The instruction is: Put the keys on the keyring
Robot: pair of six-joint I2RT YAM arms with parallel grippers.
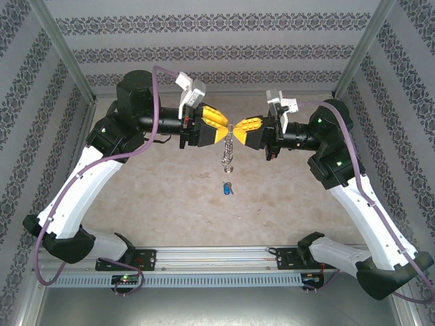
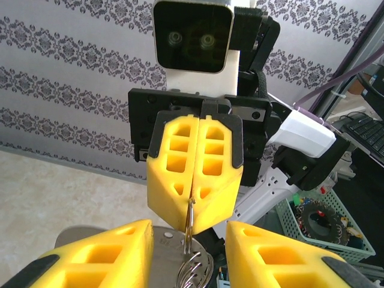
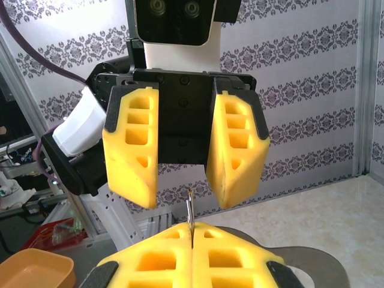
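Note:
The keyring (image 1: 228,151) hangs in the air between my two grippers, its small grey pieces dangling below the thin loop. My right gripper (image 1: 240,129) is shut on the loop; the wire (image 3: 190,213) pokes out of its closed yellow fingertips (image 3: 207,237). In the left wrist view the same loop (image 2: 190,211) shows pinched in the right gripper (image 2: 193,207), with coiled rings (image 2: 195,267) below. My left gripper (image 1: 225,127) faces it, open, one finger on each side of the loop (image 2: 188,231). The blue-headed key (image 1: 225,189) lies on the table below the ring.
The beige tabletop (image 1: 170,197) is bounded by patterned walls and metal frame posts (image 1: 64,51). Both arm bases sit on the rail (image 1: 217,261) at the near edge. Outside the cell are a green basket (image 2: 318,225) and an orange bowl (image 3: 30,267).

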